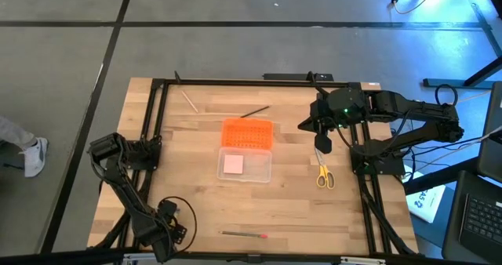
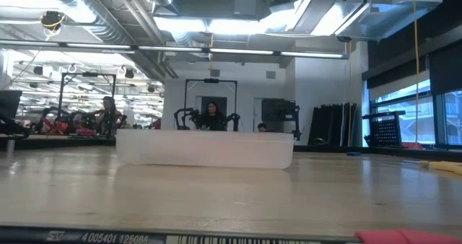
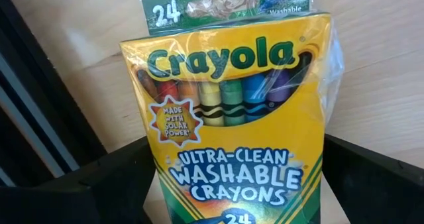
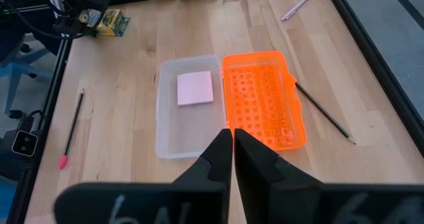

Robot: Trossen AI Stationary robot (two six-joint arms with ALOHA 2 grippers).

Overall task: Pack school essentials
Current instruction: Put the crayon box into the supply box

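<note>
A yellow-and-green crayon box (image 3: pixel 228 118) lies flat on the table near its left front corner, also seen in the right wrist view (image 4: pixel 106 20). My left gripper (image 3: pixel 232 191) points down over it, open, one dark finger (image 3: pixel 112 184) on each side of the box's lower part; from above, the gripper (image 1: pixel 169 227) hides the box. My right gripper (image 4: pixel 232 136) hangs shut and holding nothing, high above the table's right side (image 1: pixel 321 143). A pale pink block (image 1: pixel 234 164) lies in the clear box (image 1: pixel 263 171). Yellow-handled scissors (image 1: pixel 324 176) and a red-tipped pencil (image 1: pixel 245 235) lie on the table. My left gripper comes at the crayon box from above, its fingers close beside the box's two long edges (image 3: pixel 154 184) near the bottom end. Whether the fingers touch the box I cannot tell. The box lies flat on the table, label up.
The clear box's orange lid (image 1: pixel 247 132) lies open on its far side. A dark pencil (image 1: pixel 255 111) and a pale pen (image 1: pixel 189 101) lie near the far edge. A black frame (image 1: pixel 153 124) borders the table. Bare wood lies between the clear box and the left gripper.
</note>
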